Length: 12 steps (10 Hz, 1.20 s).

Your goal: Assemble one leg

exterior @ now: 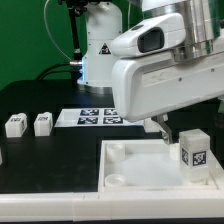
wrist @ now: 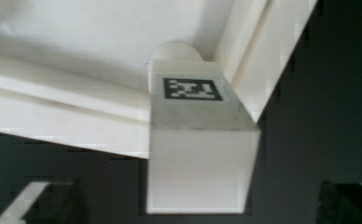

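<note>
A leg (exterior: 192, 152), a small white post with a black-and-white tag, stands upright at the corner of the large white panel (exterior: 135, 168) on the exterior view's right. In the wrist view the leg (wrist: 199, 130) rises from the panel's corner (wrist: 71, 80). My gripper (wrist: 197, 205) is open around it. The fingertips (wrist: 45, 200) stand wide apart on either side, with dark gaps to the leg, so nothing is gripped. In the exterior view, one dark finger (exterior: 160, 130) shows just to the left of the leg, under the big white arm.
Two more tagged legs (exterior: 15, 124) (exterior: 42, 122) stand on the black table at the exterior view's left. The marker board (exterior: 95, 117) lies behind the panel. The arm's base (exterior: 98, 45) stands at the back.
</note>
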Available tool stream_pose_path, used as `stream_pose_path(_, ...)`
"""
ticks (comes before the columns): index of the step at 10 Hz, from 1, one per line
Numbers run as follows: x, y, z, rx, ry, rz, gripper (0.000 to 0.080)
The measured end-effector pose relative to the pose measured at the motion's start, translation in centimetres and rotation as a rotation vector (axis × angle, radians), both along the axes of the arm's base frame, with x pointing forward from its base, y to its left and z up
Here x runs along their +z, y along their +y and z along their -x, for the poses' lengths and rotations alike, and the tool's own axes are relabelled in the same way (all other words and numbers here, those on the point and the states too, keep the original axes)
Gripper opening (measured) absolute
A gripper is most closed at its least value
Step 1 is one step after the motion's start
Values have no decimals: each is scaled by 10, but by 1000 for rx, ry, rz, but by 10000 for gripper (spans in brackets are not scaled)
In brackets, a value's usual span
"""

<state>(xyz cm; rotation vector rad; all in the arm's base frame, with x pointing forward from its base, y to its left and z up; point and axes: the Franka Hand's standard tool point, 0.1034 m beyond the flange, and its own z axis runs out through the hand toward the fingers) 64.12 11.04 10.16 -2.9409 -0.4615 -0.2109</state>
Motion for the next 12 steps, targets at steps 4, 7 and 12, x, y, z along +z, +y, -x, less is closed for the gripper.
stream_pose_path(4,-3,5,1,-98,9,-12,649)
stream_pose_path(7,-15,0,2,-102,9,-9,649)
stream_pose_path(12,-18,1,2,-83,-2,-8,389)
